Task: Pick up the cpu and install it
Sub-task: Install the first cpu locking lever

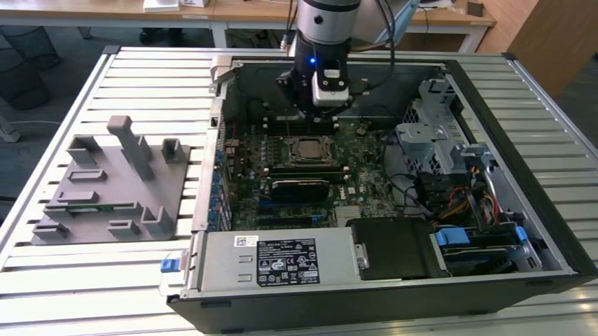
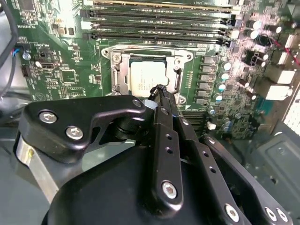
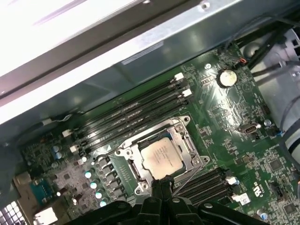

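Cpu: the cpu (image 3: 161,157) already lies in its socket frame (image 3: 123,154) on the motherboard (image 3: 225,117); in the exterior view it sits at about 10 o'clock from the case centre.
Claw: the claw (image 3: 162,183) hangs just over the socket edge, its fingertips (image 2: 161,91) pressed together, holding nothing.
Advice: you should check the chip sits flat and square in the frame, no corner raised.
Case: the computer case (image 1: 523,105) holds the motherboard, cables and drive cage.
Bench: the grey fixture (image 1: 103,189) stands at 9 o'clock.
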You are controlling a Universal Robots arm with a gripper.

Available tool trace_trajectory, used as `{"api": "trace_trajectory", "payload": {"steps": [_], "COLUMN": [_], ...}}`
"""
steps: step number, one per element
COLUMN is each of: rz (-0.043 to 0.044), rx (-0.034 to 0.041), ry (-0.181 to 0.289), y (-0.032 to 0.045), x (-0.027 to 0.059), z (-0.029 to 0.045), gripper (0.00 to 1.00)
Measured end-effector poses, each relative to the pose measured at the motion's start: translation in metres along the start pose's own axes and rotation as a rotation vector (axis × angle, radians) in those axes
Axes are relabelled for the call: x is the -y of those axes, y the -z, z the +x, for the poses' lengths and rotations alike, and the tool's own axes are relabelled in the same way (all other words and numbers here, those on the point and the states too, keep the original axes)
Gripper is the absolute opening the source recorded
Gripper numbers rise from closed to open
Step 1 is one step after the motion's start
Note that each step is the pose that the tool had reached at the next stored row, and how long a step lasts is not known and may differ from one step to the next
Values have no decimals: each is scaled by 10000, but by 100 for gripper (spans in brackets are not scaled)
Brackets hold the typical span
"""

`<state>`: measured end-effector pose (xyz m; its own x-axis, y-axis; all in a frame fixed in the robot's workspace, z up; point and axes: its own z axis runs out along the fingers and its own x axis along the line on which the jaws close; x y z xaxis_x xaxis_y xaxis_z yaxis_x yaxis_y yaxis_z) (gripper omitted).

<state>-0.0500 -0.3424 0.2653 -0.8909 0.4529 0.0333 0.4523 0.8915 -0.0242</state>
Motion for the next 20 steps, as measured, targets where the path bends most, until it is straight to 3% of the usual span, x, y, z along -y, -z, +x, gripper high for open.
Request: {"api": "trace_trajectory", "payload": {"steps": [12,14,16,20], "rz": [48,-72,-235,-331], "rx": [42,25,-41,-65], "ry": [1563,1591,1712,2105], "y": [-16,-23,-27,-36], "x": [19,28,31,31], "z": [36,56,61,62], "gripper": [11,11,11,11]}}
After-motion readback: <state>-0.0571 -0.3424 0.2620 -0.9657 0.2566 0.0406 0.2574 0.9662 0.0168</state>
